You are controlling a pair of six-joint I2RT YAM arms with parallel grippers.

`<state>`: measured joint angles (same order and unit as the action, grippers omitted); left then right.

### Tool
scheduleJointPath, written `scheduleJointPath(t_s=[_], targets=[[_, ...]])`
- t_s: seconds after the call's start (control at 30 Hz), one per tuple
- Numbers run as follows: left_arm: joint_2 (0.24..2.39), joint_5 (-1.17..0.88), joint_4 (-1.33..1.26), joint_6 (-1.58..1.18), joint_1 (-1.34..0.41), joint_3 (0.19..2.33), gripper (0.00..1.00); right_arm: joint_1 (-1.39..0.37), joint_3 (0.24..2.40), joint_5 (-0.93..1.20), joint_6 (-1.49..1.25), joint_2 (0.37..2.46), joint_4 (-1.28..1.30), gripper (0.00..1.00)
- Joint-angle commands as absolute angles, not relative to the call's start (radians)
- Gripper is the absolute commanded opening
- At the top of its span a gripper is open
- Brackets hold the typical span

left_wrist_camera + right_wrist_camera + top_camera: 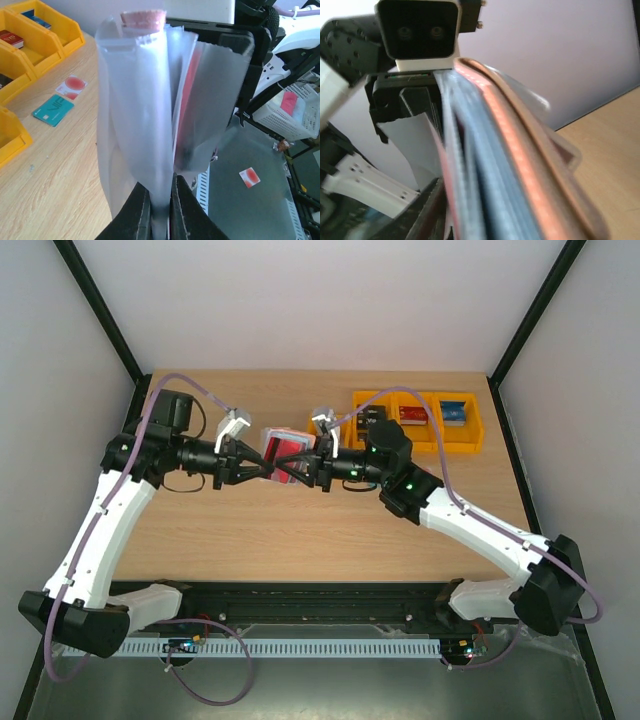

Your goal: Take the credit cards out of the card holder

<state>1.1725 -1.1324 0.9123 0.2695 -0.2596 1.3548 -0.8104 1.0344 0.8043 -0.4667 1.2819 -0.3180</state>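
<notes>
The card holder [283, 450] hung above the surface [300, 530] between both arms, the left hand [160, 195] pinched shut on its clear sleeve, the right hand [295, 468] too hidden to tell, nothing yet out; next, I reckoned, came pulling the red card [187, 95] free.

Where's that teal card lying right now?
In the left wrist view, the teal card lies flat on the table at the left, right beside a white card with a red dot and close to the yellow bins.
</notes>
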Motion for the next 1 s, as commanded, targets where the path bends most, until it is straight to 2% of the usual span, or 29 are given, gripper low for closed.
scheduleJointPath(t_s=[0.0,0.1,0.3,0.37,0.53,0.63,0.67,0.83,0.97], targets=[[1.182,-1.173,1.007,0.372,-0.249,1.414,0.02,-0.79,1.023,0.781,-0.408,1.202,-0.301,0.41],[1.186,-1.199,1.063,0.424,-0.241,1.447,0.02,-0.78,1.004,0.763,-0.394,1.171,-0.29,0.5],[1.187,-1.246,1.108,0.483,-0.239,1.456,0.02,-0.778,0.982,0.821,-0.447,1.19,-0.364,0.5],[1.188,-1.25,1.101,0.48,-0.238,1.455,0.02,-0.779,0.992,0.869,-0.485,1.212,-0.415,0.43],[1.182,-1.242,1.081,0.458,-0.23,1.453,0.02,-0.779,1.005,0.937,-0.523,1.253,-0.453,0.15],[1.178,-1.209,1.049,0.425,-0.215,1.446,0.02,-0.778,0.989,0.959,-0.517,1.246,-0.454,0.03],[1.177,-1.201,1.04,0.417,-0.209,1.445,0.02,-0.779,0.986,0.961,-0.504,1.24,-0.444,0.02],[1.168,-1.197,1.053,0.44,-0.186,1.445,0.16,-0.779,0.997,1.013,-0.441,1.218,-0.374,0.02],[1.158,-1.178,1.052,0.443,-0.181,1.432,0.17,-0.779,1.022,1.041,-0.417,1.218,-0.325,0.02]])
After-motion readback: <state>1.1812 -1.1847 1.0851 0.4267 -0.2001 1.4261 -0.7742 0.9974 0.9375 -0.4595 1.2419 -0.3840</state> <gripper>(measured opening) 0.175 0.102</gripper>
